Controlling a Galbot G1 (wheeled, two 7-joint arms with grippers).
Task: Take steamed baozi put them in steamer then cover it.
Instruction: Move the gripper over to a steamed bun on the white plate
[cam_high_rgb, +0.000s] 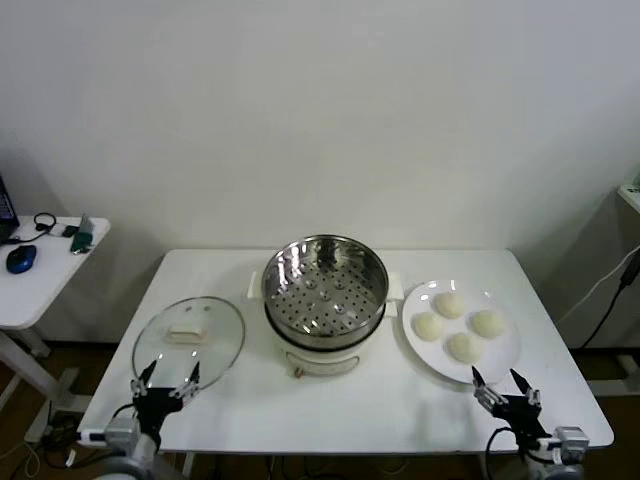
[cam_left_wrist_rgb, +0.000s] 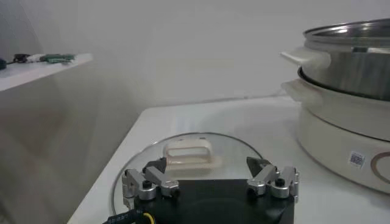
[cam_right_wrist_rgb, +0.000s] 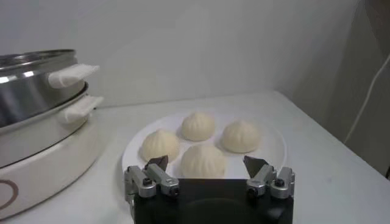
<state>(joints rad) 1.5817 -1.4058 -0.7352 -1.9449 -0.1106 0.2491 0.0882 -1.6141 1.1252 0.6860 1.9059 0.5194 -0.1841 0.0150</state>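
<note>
Several cream-white baozi (cam_high_rgb: 458, 324) (cam_right_wrist_rgb: 203, 161) lie on a white plate (cam_high_rgb: 505, 352) (cam_right_wrist_rgb: 271, 146) right of the steamer. The shiny steel steamer (cam_high_rgb: 324, 290) (cam_left_wrist_rgb: 353, 58) (cam_right_wrist_rgb: 30, 85) stands uncovered on its white base at the table's middle, with nothing inside. The glass cover (cam_high_rgb: 188, 338) (cam_left_wrist_rgb: 234, 149) with a cream handle lies flat on the table to the left. My left gripper (cam_high_rgb: 167, 378) (cam_left_wrist_rgb: 207, 165) is open at the cover's near edge. My right gripper (cam_high_rgb: 500, 381) (cam_right_wrist_rgb: 208, 164) is open at the plate's near edge, holding nothing.
A white side table (cam_high_rgb: 45, 275) with a mouse, headphones and small items stands to the far left. A cable (cam_high_rgb: 612, 300) hangs at the right wall. The white table's front edge (cam_high_rgb: 350, 445) runs nearer to me than both grippers.
</note>
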